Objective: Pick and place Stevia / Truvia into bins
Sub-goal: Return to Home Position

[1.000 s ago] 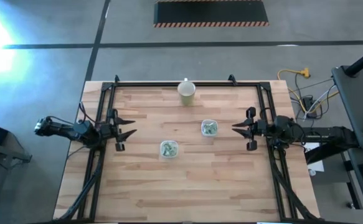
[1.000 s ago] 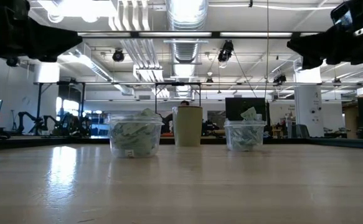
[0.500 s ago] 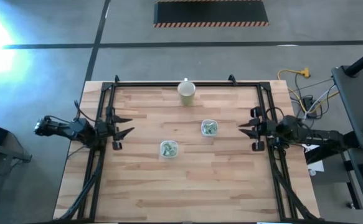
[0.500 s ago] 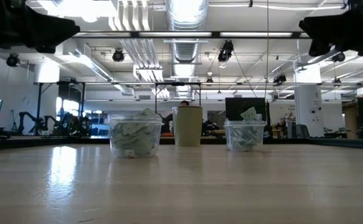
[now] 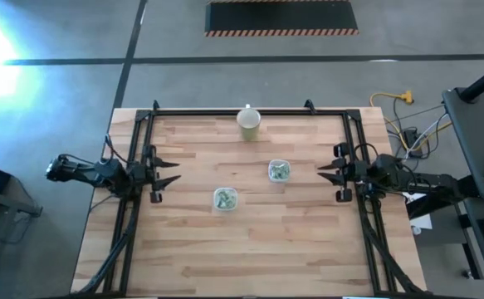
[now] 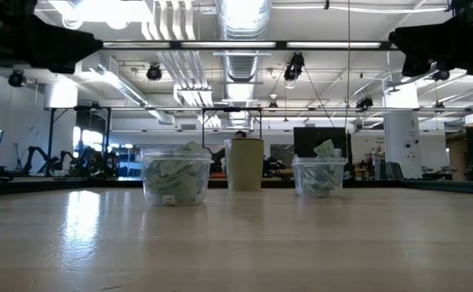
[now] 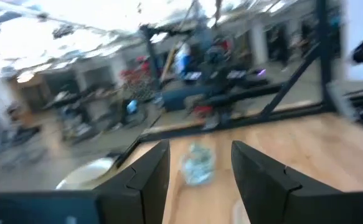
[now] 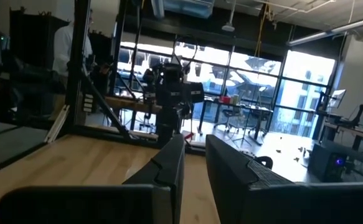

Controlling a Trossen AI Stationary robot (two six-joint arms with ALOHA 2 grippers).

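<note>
Both arms are parked at the sides of the table [image 5: 250, 257]. The left gripper [image 5: 172, 171] sits over the left side rail of the black frame [image 5: 250, 111] and the right gripper [image 5: 321, 172] over the right rail, both off the wood and pointing inward. Left gripper's fingers [image 7: 149, 177] are spread with nothing between them. Right gripper's fingers [image 8: 169, 165] stand a narrow gap apart and are also empty. The middle of the table holds the two bins. The left bin [image 5: 225, 198] is near centre, and the right bin [image 5: 279, 171] is a bit farther back and to the right, apart from it. Each bin is well clear of its gripper and of the table edges. Green-white packets [image 6: 175, 174] are piled inside both bins, some poking above the rims, with none loose on the wood. A cream cup [image 5: 249, 122] stands at the far edge centre, just inside the frame. The near half of the table is bare wood. Compared with a second ago only the right gripper has visibly pulled outward toward its side edge, and only slightly; since half a second ago there is barely any shift. Bins and cup have not moved.
</note>
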